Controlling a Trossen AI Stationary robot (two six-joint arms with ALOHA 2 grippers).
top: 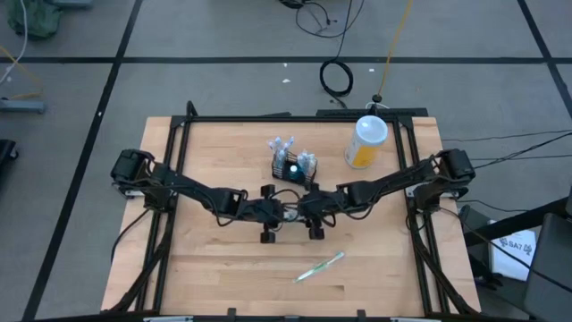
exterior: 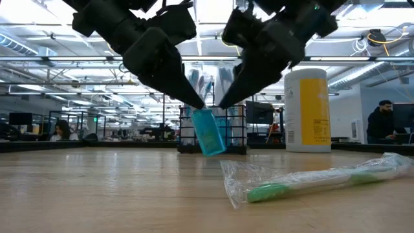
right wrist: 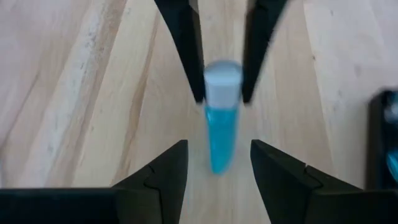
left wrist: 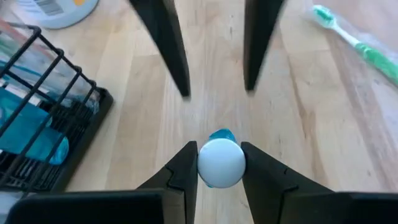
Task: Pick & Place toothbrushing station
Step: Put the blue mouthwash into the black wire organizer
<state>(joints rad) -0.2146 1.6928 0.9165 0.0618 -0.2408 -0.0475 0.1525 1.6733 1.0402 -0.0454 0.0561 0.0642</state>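
Observation:
The toothbrushing station, a black wire caddy (top: 293, 166) (left wrist: 43, 124), stands at the middle of the wooden table with blue and clear-wrapped items in it. Just on its near side a small blue bottle (exterior: 208, 133) with a white cap hangs tilted from my left gripper (left wrist: 221, 149), which is shut on it. My right gripper (right wrist: 217, 149) faces the left one from the other side. It is open, one finger on either side of the bottle's blue body (right wrist: 221, 134), apart from it. My left gripper pinches the bottle's white cap (left wrist: 221, 165) between its two fingertips (exterior: 194, 102). The fingers slant down from the table's left. The bottle hangs below them, tilted with its bottom toward the right, and is lifted clear of the table.
A tall yellow bottle (top: 366, 143) (exterior: 307, 110) with a white lid stands at the far right of the table. A green toothbrush in a clear bag (top: 320, 266) (exterior: 310, 181) lies near the front edge. The room beyond shows desks and people.

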